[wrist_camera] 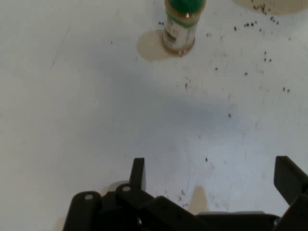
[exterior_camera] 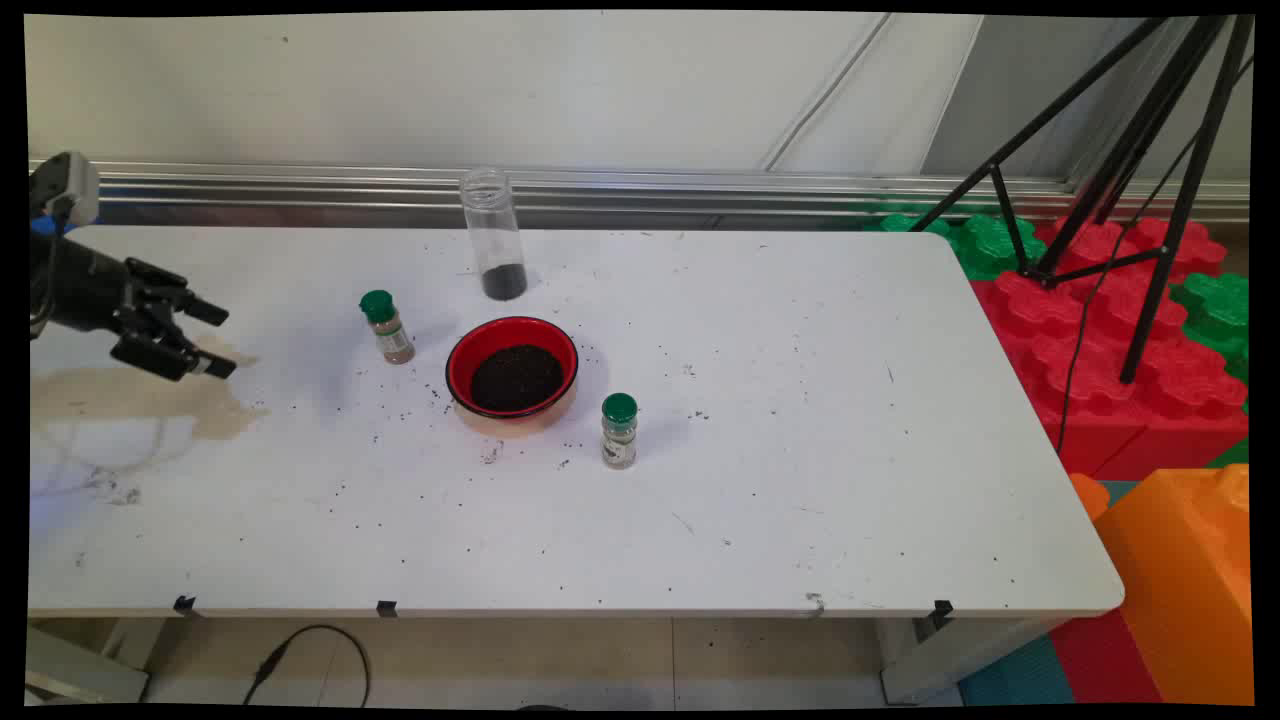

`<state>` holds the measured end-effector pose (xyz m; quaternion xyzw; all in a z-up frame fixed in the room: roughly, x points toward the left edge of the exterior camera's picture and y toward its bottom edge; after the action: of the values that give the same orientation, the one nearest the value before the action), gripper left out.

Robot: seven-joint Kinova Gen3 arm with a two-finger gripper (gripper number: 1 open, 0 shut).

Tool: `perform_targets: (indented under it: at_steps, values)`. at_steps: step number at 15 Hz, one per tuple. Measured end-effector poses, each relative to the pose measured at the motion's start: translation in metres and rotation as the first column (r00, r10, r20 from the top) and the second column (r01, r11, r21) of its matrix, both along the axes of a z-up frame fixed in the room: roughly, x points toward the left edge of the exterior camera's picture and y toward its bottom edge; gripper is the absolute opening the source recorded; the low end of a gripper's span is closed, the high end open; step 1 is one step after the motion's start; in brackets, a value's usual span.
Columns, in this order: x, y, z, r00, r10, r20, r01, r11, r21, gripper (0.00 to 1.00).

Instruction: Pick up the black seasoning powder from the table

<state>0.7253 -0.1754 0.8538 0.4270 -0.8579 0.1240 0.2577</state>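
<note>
The end effector [exterior_camera: 205, 340] is hanging spread wide and empty over the worktop [exterior_camera: 800, 480]; nearest ahead, a green-capped spice jar [exterior_camera: 386, 327], apparently untouched.

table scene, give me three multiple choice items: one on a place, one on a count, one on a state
1. Where is the red bowl?
A. between the two green-capped jars
B. at the table's right edge
C. on the floor

2. How many green-capped jars stand on the table?
A. one
B. two
C. four

3. How is the end effector?
A. shut on a jar
B. open, holding nothing
C. resting in the bowl

Answers:
1 A: one jar stands to its left, the other jar to its right.
2 B: only those two have green caps; the tall clear tube has none.
3 B: its fingers stand apart over bare table.
</note>
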Motion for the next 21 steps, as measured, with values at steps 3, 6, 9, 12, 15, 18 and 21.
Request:
perform_targets:
  at_steps: [3,6,9,12,15,18,21]
  values:
    - [-0.007,-0.010,0.008,0.999,0.026,-0.019,-0.026,1.000,-0.009,1.00]
    - [-0.014,-0.018,0.013,0.998,0.045,-0.032,-0.046,0.999,-0.017,1.00]
    - [-0.022,-0.029,0.020,0.997,0.063,-0.047,-0.064,0.998,-0.029,1.00]
    - [-0.031,-0.042,0.025,0.995,0.074,-0.059,-0.077,0.996,-0.046,1.00]
    - [-0.037,-0.053,0.028,0.995,0.078,-0.066,-0.082,0.995,-0.063,1.00]
    - [-0.044,-0.064,0.030,0.994,0.079,-0.073,-0.084,0.993,-0.081,1.00]
    - [-0.052,-0.077,0.031,0.993,0.081,-0.086,-0.090,0.990,-0.106,1.00]
